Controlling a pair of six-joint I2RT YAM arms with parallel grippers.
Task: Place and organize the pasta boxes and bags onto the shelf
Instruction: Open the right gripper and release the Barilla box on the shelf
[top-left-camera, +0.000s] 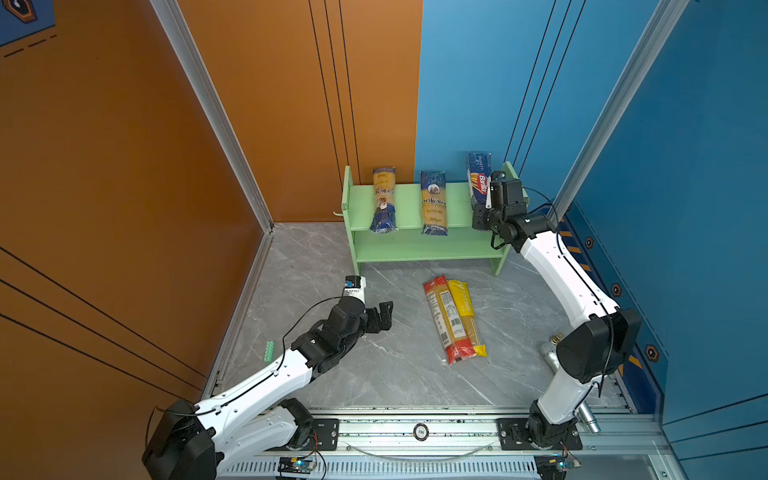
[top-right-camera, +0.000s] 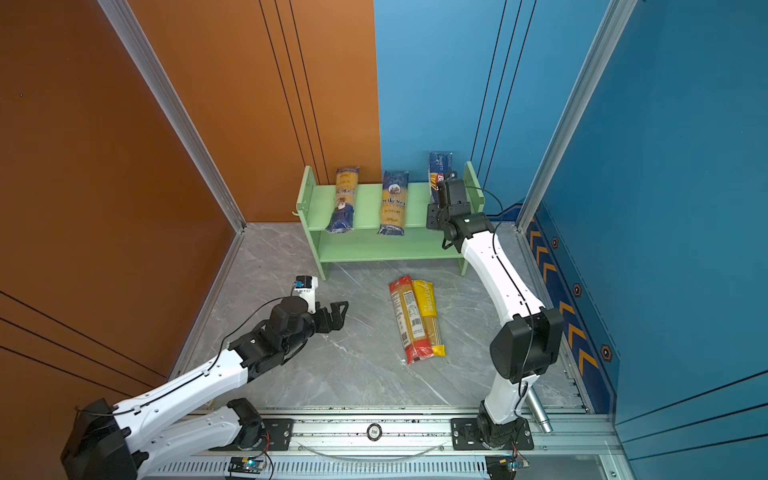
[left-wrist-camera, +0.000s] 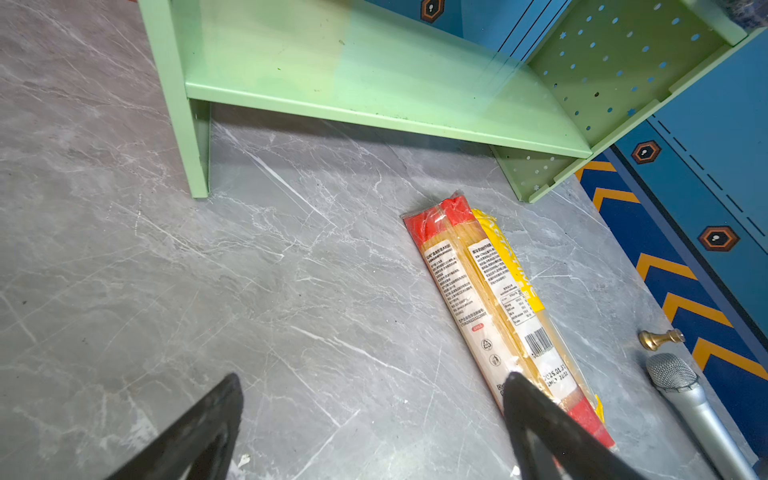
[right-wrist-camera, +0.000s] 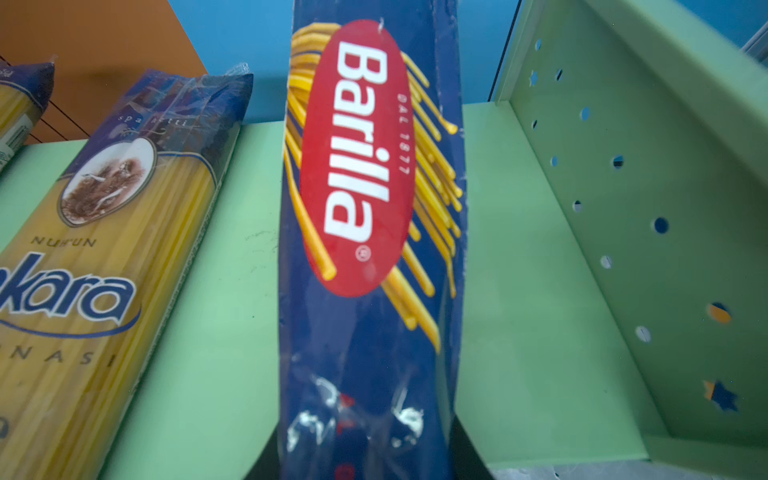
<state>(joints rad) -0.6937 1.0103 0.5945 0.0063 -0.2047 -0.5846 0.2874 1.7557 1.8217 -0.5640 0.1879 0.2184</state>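
The navy Barilla packet is being pinched at its near end by the right gripper over the upper tier of the green shelf, between an Ankara packet and the perforated side panel, with a second Ankara packet further left. The left gripper is being held spread wide above the marble tabletop, apart from the red-ended packet and yellow-ended packet lying side by side before the shelf.

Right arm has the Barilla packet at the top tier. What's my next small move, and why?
Probably open the right end effector: it is shut on the Barilla packet, which is already over the top tier of the shelf, above a bare gap beside the Ankara packet.
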